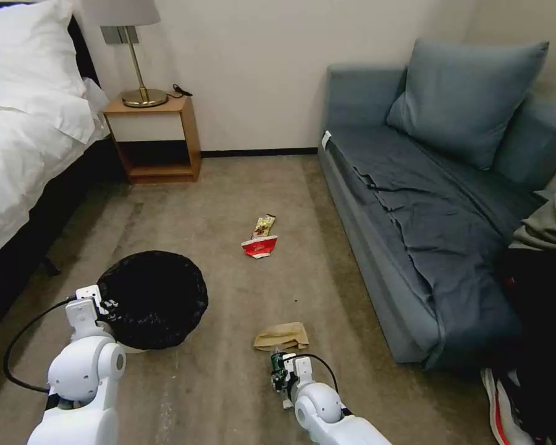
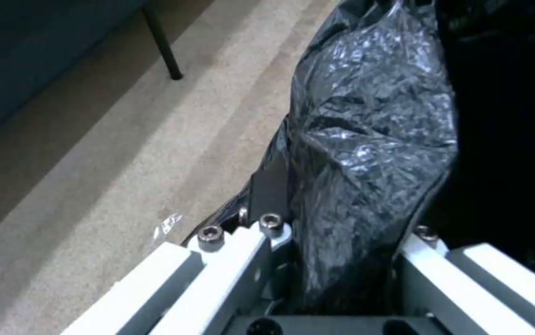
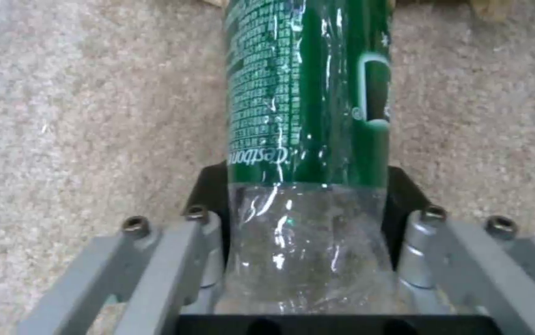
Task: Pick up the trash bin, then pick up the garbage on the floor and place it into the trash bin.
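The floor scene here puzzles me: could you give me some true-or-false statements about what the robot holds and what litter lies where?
1. The right tool grips a green-labelled bottle. True.
2. The left tool hangs free of the trash bin. False: it clamps the bin's bag-lined rim.
3. The brown paper bag lies on the sofa. False: it lies on the carpet.
4. The red-and-white wrapper and the gold wrapper lie touching. True.

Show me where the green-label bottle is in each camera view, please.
Head view: bottle low in the centre, in the right pincer, near the brown paper bag.
Right wrist view: it runs up the middle.
Left wrist view: the left pincer grips the trash bin instead.
Shared landmark: the beige carpet.
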Robot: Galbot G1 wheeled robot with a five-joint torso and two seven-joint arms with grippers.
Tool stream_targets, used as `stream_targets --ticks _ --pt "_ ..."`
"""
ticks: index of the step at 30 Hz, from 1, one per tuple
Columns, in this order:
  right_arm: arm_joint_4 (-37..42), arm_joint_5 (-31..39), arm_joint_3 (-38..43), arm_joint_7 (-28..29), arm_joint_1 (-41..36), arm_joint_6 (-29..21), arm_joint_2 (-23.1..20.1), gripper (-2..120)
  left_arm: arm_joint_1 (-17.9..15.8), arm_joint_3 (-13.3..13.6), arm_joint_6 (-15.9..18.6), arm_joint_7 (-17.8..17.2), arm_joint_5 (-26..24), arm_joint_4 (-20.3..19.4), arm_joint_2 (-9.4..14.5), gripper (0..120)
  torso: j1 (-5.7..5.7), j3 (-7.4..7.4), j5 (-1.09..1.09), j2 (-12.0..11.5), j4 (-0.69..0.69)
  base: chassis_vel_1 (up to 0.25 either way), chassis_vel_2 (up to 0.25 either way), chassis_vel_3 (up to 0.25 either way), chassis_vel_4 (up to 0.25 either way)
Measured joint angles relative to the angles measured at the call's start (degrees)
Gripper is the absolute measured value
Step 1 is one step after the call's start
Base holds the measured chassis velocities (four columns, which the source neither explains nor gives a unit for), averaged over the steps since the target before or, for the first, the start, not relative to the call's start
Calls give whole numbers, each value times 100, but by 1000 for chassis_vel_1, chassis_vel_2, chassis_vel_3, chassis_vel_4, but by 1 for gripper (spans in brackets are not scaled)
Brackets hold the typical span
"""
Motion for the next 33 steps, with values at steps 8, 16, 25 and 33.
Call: stream_targets --ticks 8,16,25,33 --pt "-12 -58 18 -45 -15 29 -10 26 -37 -8 -10 2 0 54 9 2 0 1 7 -2 7 0 0 0 0" --pt "769 7 246 -117 -152 -131 -238 24 -151 21 -33 6 -29 179 2 2 1 3 7 -4 5 0 0 0 0" --pt "1582 72 425 136 -101 -3 -383 24 -264 82 -57 26 -54 255 -101 2 1 2 4 -4 3 0 0 0 0" --pt "2187 -296 -84 579 726 822 -354 23 -328 106 -111 93 -83 354 -175 2 1 2 2 -3 3 0 0 0 0"
